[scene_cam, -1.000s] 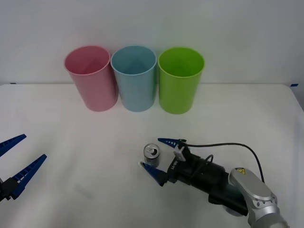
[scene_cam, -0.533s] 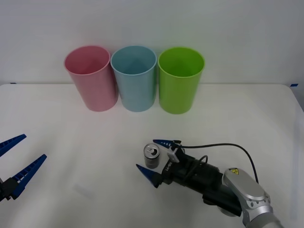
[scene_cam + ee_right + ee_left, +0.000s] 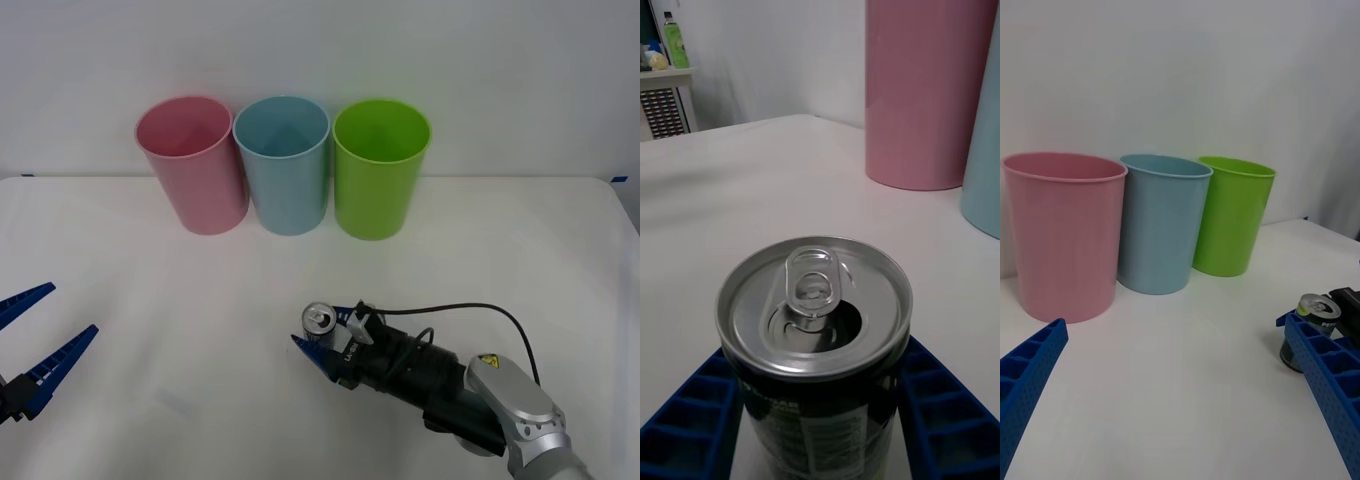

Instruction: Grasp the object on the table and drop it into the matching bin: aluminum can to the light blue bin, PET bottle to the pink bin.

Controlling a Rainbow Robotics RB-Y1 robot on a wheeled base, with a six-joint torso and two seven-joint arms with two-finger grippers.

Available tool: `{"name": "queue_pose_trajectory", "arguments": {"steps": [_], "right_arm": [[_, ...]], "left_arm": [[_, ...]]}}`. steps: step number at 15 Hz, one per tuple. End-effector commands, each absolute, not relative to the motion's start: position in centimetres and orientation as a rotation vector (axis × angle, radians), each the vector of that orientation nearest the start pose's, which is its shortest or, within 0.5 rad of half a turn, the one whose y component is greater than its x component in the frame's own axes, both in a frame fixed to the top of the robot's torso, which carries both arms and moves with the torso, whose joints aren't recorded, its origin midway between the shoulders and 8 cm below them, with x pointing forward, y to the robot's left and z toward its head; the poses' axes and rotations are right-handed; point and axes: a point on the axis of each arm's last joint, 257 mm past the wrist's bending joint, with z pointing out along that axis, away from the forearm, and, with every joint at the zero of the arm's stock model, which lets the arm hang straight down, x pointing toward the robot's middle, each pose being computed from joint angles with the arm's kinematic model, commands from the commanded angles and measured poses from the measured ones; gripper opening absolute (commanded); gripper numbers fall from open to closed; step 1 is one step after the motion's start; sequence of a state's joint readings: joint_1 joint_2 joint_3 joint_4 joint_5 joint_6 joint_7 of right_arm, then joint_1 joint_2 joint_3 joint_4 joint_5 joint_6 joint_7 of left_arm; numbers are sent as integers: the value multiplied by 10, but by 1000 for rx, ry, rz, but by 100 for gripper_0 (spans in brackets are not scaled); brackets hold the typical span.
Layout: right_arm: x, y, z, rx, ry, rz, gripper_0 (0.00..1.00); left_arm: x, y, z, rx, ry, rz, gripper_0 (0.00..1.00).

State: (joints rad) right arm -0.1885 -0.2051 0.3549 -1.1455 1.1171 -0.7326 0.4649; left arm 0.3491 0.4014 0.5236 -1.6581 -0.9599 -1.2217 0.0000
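Note:
The aluminum can [image 3: 319,322] stands upright on the white table [image 3: 150,280], at the centre, about midway between front and back; it has a silver top with a pull tab and a dark body. My right gripper [image 3: 320,328] is closing on the aluminum can [image 3: 814,322], its blue fingers [image 3: 692,412] at both sides low on the body. The light blue bin [image 3: 285,165] stands at the back between the pink bin [image 3: 195,165] and a lime green one. My left gripper [image 3: 72,308] hangs open at the table's left edge, far from the can [image 3: 1313,330].
The lime green bin [image 3: 380,170] stands just right of the light blue one, all three touching in a row by the back wall. A black cable [image 3: 470,308] loops over my right wrist. Bare tabletop lies between the can and the bins.
My right gripper's fingers have closed in from a wide spread towards the can's sides. The can stays in place on the table. The left arm has not moved.

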Motion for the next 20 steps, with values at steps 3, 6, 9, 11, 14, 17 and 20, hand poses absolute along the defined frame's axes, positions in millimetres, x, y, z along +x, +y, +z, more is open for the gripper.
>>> {"name": "queue_pose_trajectory", "arguments": {"steps": [3, 6, 9, 11, 14, 17, 20], "right_arm": [[437, 18, -320, -939, 1452, 673, 0], [439, 19, -313, -919, 1439, 685, 0], [443, 15, -296, -895, 1411, 691, 0], [445, 10, -276, -881, 1375, 694, 0], [443, 3, -250, -856, 1348, 727, 0], [441, -1, -216, -825, 1325, 779, 0], [439, -3, -174, -797, 1295, 819, 0]], "left_arm": [[342, 330, -169, 465, 1441, -567, 100], [342, 330, -169, 465, 1441, -567, 100], [342, 330, -169, 465, 1441, -567, 100], [342, 330, -169, 465, 1441, -567, 100], [342, 330, -169, 465, 1441, -567, 100], [342, 330, -169, 465, 1441, -567, 100], [342, 330, -169, 465, 1441, -567, 100]]}}
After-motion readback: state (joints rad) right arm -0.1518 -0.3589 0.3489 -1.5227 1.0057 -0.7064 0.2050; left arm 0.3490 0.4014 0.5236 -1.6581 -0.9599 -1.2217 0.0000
